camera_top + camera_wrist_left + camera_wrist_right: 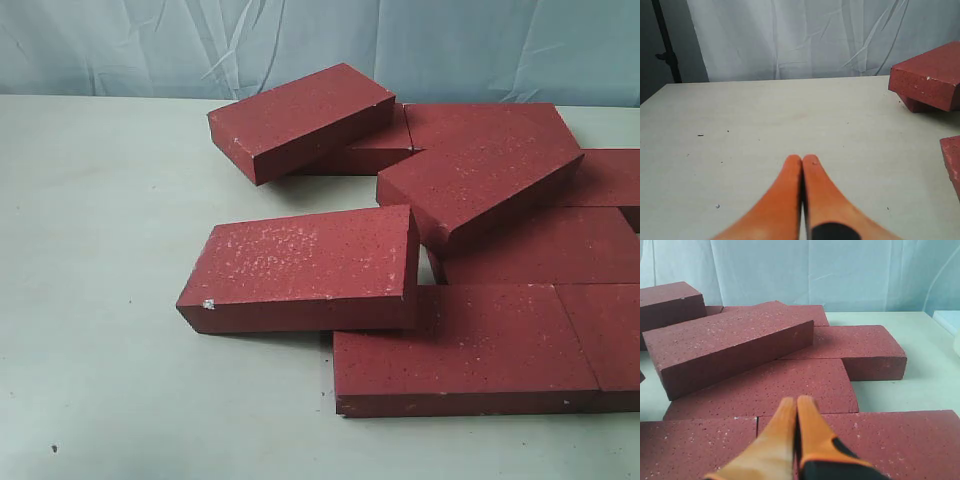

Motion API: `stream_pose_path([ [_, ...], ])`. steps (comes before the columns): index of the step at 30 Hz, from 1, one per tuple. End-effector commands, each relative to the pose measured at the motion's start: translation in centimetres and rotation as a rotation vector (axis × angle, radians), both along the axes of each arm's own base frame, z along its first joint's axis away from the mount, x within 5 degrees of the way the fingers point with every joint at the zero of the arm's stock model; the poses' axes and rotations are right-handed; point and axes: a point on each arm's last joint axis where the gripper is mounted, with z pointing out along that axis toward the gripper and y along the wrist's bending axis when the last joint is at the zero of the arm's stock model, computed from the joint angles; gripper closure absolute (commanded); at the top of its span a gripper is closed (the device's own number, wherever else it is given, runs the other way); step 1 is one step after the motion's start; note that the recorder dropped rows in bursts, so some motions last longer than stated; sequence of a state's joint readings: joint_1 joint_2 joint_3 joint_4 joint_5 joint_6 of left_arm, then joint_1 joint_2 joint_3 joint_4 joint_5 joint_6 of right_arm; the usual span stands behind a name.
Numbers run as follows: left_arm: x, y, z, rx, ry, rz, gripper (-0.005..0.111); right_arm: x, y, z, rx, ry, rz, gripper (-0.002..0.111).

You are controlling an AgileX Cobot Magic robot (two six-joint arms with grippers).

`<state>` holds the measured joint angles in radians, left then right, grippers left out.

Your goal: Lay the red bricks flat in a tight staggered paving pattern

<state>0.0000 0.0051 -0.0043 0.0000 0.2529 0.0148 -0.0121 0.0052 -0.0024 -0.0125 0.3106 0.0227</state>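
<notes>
Several dark-red rectangular paving bricks [470, 345], white-flecked on top, lie heaped on the pale counter [100, 300]: nearest, two flat side by side; behind, a tilted brick [305, 262] propped on a neighbour, more tilted farther back. The left pincer [802, 161], closed and empty, hovers over bare counter; the right pincer [796, 402], closed and empty, hangs over the flat ones. Nudging a propped brick may make it slide and knock laid ones apart
</notes>
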Motion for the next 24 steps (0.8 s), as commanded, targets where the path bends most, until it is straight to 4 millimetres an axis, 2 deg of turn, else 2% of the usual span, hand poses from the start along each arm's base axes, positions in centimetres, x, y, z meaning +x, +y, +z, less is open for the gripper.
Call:
stream_pose_path([
  [1,0.0,0.0,0.0,-0.004,-0.014,0.004,0.107,0.0,0.0,0.0,-0.001,-0.01,-0.005,0.109],
  [14,0.0,0.0,0.0,-0.004,-0.014,0.004,0.107,0.1,0.0,0.3,-0.005,-0.047,-0.005,0.109],
  [24,0.0,0.0,0.0,-0.004,-0.014,0.004,0.107,0.1,0.0,3.3,-0.01,-0.378,-0.001,0.109],
])
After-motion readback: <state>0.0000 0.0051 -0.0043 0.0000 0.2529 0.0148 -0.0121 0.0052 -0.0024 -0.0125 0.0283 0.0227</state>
